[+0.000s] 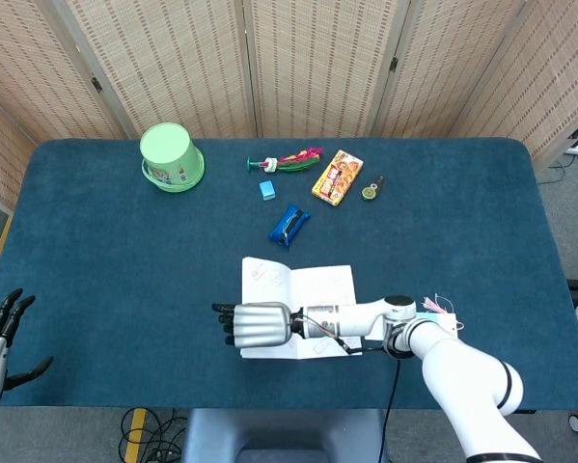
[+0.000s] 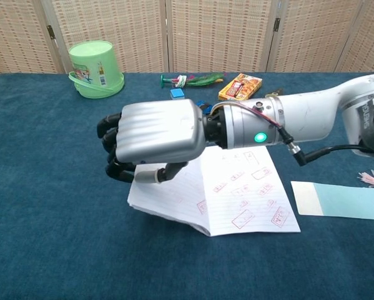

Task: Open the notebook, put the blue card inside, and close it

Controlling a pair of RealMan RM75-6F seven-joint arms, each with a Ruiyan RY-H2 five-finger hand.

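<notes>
bucket: a light green plastic bucket (image 1: pixel 172 156) stands upside down at the far left of the blue cloth-covered table (image 1: pixel 96 270).
feather toy: a green and pink shuttlecock-like toy (image 1: pixel 287 161) lies near the far edge.
eraser: a small blue block (image 1: pixel 267 190) sits just in front of it.
snack box: an orange and yellow carton (image 1: pixel 337 177) lies flat to the right.
round tag: a small green disc (image 1: pixel 370 192) lies beside the carton.
packet: a dark blue wrapper (image 1: pixel 289 226) lies nearer the table's middle.

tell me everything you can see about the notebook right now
The notebook lies open near the front edge of the blue table, showing white ruled pages with red stamp marks. Its right page lies flat; its left side is raised off the cloth, held up by the right hand, whose fingers curl over that outer edge. The pages look like thin paper. A pale blue card lies apart on its right, not touching it.
</notes>
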